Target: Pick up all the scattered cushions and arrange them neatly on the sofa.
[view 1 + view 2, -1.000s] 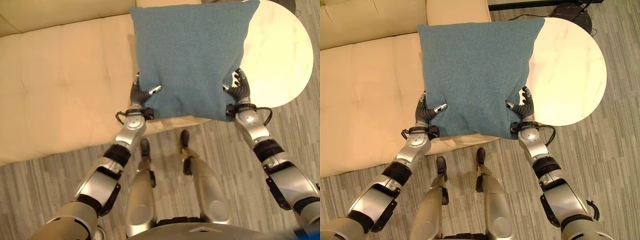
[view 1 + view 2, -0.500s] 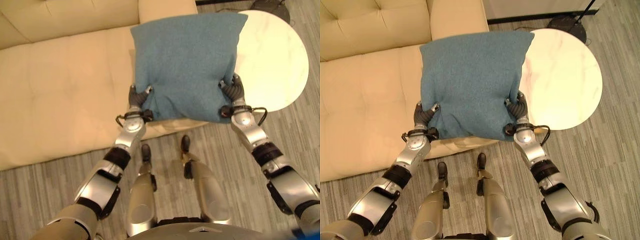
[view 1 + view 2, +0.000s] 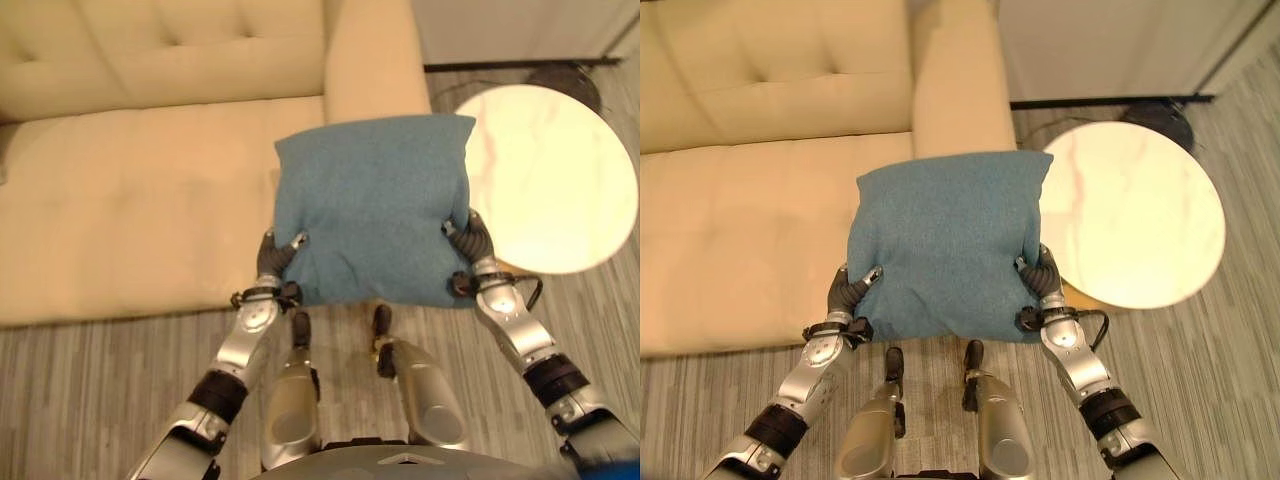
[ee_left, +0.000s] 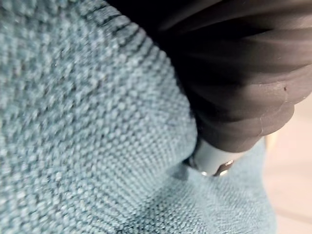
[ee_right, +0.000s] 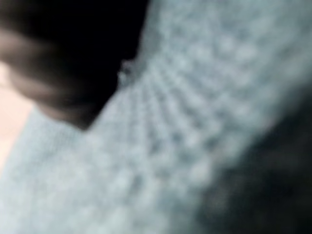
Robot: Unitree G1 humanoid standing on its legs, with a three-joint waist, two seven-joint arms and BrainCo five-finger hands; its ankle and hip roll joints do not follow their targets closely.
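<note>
With the left robot hand (image 3: 850,290) and right robot hand (image 3: 1040,277) each clamped on a lower corner, the cushion (image 3: 945,240) hangs over the sofa (image 3: 750,220) edge, probably best carried level toward the backrest before both release together.

Living room, cream tufted sofa (image 3: 760,150), round marble side table (image 3: 1135,215), wood-plank floor (image 3: 1230,350)
</note>
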